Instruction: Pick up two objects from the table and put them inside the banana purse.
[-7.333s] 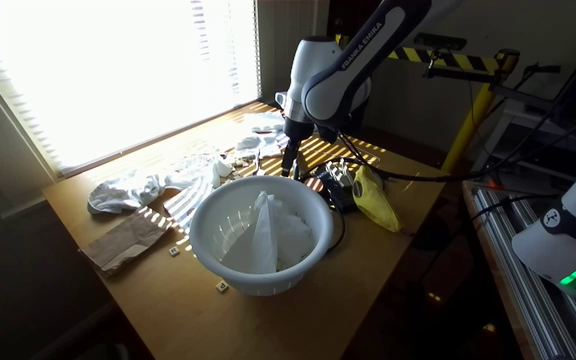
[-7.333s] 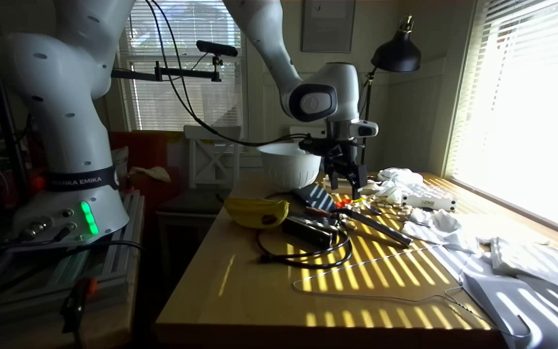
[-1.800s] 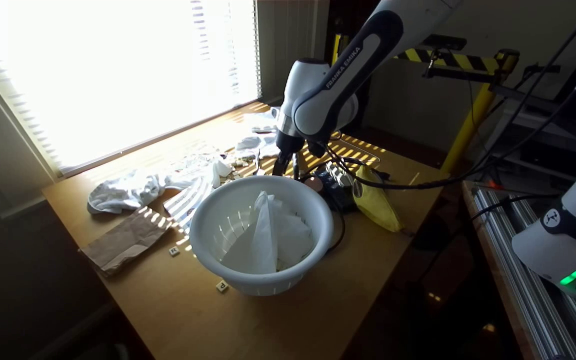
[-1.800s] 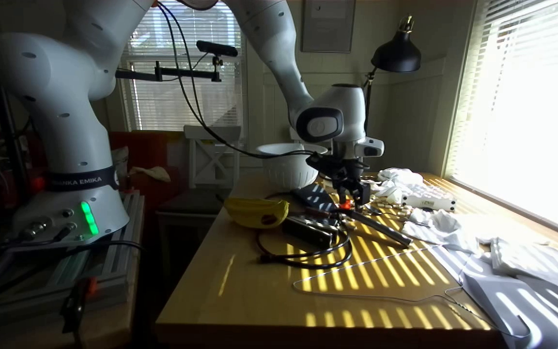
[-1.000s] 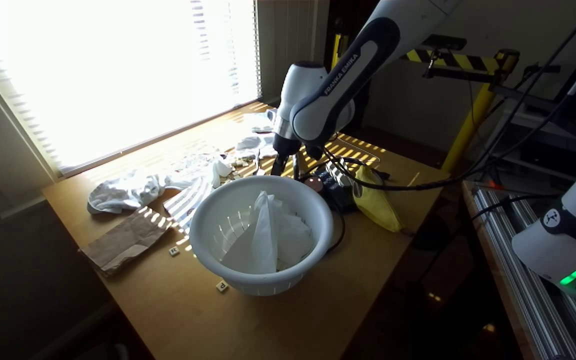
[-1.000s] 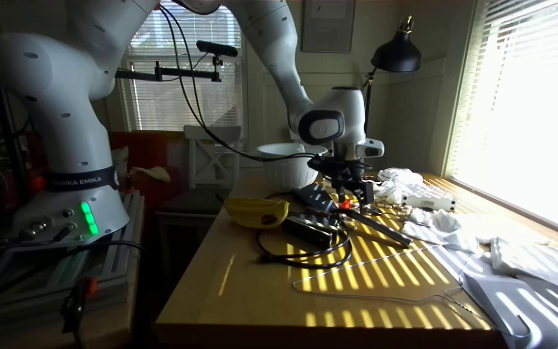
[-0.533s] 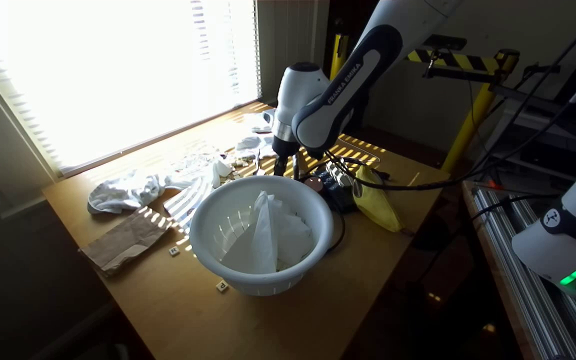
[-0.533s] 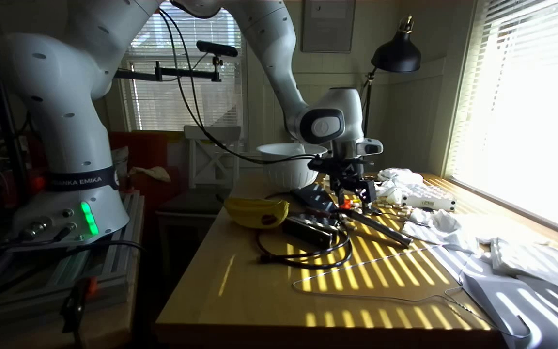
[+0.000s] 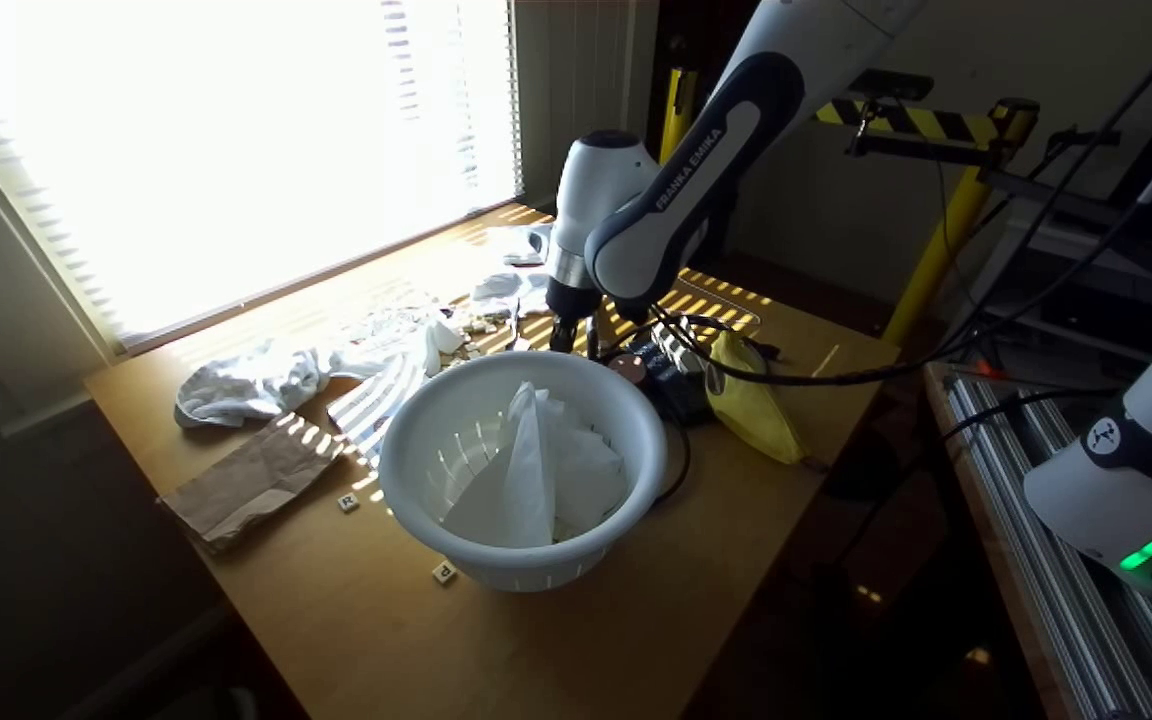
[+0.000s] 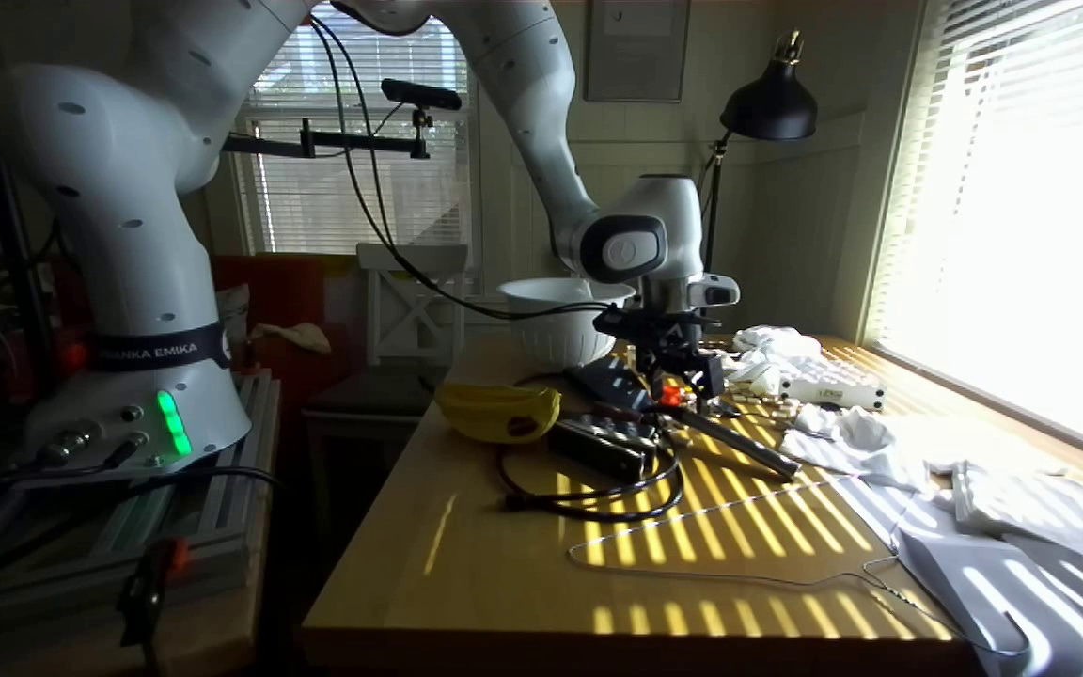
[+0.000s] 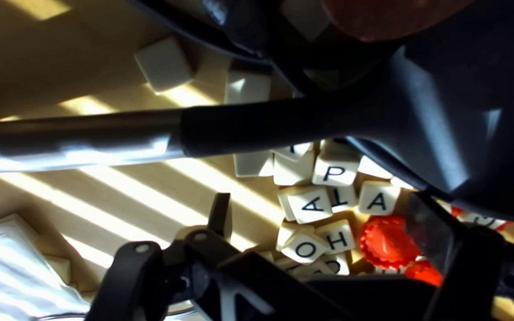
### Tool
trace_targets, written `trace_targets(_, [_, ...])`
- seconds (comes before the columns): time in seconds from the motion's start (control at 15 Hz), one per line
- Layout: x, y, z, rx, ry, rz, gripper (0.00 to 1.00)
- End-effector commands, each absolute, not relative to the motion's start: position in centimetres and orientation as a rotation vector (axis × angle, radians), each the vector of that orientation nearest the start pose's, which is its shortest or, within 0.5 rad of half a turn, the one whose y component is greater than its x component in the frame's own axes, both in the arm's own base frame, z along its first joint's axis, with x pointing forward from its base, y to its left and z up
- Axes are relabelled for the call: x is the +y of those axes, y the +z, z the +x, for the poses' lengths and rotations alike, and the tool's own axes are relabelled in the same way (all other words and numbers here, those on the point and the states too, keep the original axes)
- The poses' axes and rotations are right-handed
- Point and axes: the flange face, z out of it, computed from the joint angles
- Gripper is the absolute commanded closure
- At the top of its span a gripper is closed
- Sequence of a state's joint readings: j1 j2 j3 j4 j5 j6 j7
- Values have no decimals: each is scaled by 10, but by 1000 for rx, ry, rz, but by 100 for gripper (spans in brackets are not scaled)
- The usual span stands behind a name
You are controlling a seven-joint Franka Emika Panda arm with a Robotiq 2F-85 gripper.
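Probably a pick is the step in hand: the gripper point(image 11: 321, 216) stands with its jaws well apart, nothing pinched between them, over the tiles point(image 11: 310, 205) at lower centre right of the wrist view. A red cap point(image 11: 386, 243) lies just beside the jaw at the right of that frame; whether they touch, I can't tell. The purse point(image 10: 494, 414) lies on the table point(image 10: 466, 583), left of centre in an exterior view, apart from the gripper and just beside a black box point(image 10: 603, 451). Its mouth can't be made out.

As for handling, the tiles look hard, smooth and light, so I'd take one by two opposite side edges, square on; pinched at a corner it would likely spin off among its neighbours. The red cap's crimped rim should give better purchase, held across its width. The spatula point(image 11: 257, 125), its head at upper right there, might get nudged. The purse looks soft and light, likely to sag or slide if pushed; if it needs steadying, its thick middle is the place to hold, not the tips, and things are best let go gently over its mouth, once that is found
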State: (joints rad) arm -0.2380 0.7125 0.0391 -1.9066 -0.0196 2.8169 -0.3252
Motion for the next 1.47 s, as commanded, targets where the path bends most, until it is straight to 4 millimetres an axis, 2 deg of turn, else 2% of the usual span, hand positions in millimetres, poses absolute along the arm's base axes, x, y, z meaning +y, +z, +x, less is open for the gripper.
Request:
trace_targets(0.0, [-131,134,627,-172,-292,-3140,18])
trace_targets(0.07, [-132,133,626,-169,-291,-3142,32])
trace_targets(0.67, [-138,136,628,-157,-315,-3140,95])
trace_targets(0.93, [-134,141,629,-159,-313,-3127,94])
trace_targets(1.2, [-132,173,625,-147,-361,-3087,94])
trace_targets(1.4, [-138,201,616,-147,-378,-3062,94])
